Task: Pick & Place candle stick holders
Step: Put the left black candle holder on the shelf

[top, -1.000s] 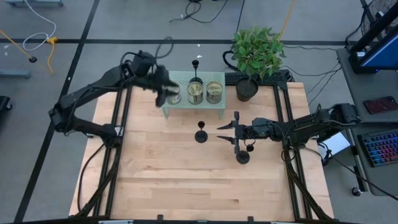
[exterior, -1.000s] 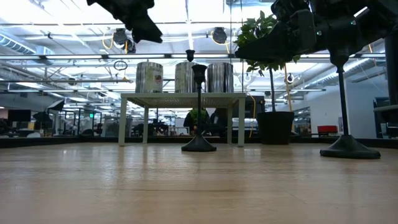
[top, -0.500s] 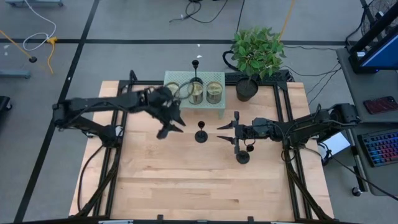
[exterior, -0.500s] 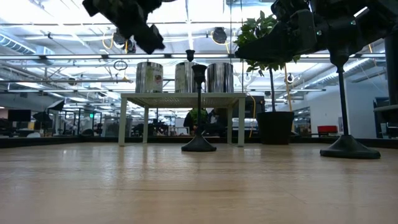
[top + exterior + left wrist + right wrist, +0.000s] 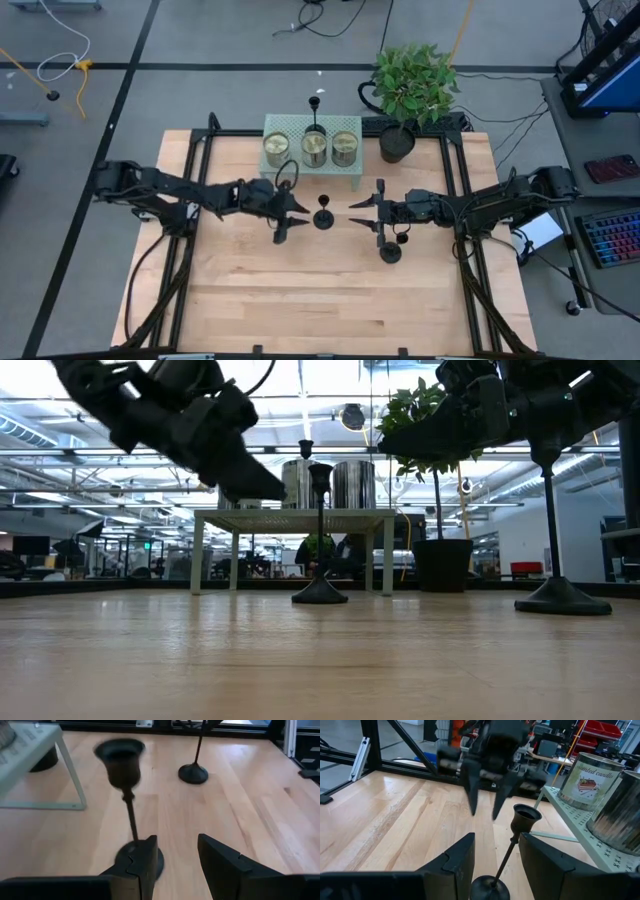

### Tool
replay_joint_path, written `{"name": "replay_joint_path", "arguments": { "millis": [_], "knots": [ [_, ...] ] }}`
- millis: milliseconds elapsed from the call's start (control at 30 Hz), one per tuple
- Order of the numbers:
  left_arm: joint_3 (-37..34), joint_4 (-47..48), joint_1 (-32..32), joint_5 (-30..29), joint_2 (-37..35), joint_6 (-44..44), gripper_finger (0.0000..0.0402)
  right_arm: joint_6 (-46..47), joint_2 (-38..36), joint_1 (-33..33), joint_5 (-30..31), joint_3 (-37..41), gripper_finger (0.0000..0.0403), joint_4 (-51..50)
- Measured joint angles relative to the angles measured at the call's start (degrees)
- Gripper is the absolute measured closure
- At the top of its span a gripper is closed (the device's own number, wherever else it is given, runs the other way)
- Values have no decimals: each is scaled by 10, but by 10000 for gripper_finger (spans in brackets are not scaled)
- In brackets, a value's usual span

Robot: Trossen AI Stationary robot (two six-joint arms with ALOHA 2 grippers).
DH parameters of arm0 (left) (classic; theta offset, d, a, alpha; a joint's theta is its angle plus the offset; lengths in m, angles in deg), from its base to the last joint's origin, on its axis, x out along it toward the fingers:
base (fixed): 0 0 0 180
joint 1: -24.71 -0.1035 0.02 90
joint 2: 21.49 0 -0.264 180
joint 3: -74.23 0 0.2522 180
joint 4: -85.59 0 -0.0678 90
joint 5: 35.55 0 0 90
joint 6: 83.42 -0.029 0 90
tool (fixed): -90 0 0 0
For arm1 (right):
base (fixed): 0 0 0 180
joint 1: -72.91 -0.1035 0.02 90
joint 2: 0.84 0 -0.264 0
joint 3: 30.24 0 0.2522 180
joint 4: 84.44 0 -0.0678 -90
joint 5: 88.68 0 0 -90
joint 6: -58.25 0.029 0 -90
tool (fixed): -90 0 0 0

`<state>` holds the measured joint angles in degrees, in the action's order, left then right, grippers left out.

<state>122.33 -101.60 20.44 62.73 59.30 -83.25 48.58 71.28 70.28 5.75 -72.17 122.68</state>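
One black candlestick (image 5: 324, 213) stands on its round base mid-table, between my two grippers. My left gripper (image 5: 292, 220) is open just to its left; in the left wrist view the candlestick's stem (image 5: 130, 815) stands ahead of the fingers, off to one side. My right gripper (image 5: 352, 213) is open just to its right, its fingers a little short of the stem (image 5: 512, 842). A second candlestick (image 5: 390, 250) stands by the right arm. A third (image 5: 315, 104) shows on the shelf, behind the middle can.
A pale green shelf (image 5: 290, 178) with three tin cans (image 5: 314, 148) stands at the far middle of the table. A potted plant (image 5: 397, 144) stands to its right. Bare wood lies toward the near edge (image 5: 300, 300).
My left gripper has come from above the shelf's left can toward the near edge and down. It now hangs low beside the middle candlestick. The candlesticks have stayed where they were.
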Motion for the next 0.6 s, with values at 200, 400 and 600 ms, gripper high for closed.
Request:
{"name": "replay_joint_path", "arguments": {
  "millis": [200,400,600],
  "knots": [
    [-13,-137,25,-102,93,4,257,0,0,0,0,0,257,1],
    [-13,-256,28,-188,169,33,257,0,0,0,0,0,257,0],
    [-10,-276,29,-172,195,41,256,0,0,0,0,0,257,0]
  ]
}}
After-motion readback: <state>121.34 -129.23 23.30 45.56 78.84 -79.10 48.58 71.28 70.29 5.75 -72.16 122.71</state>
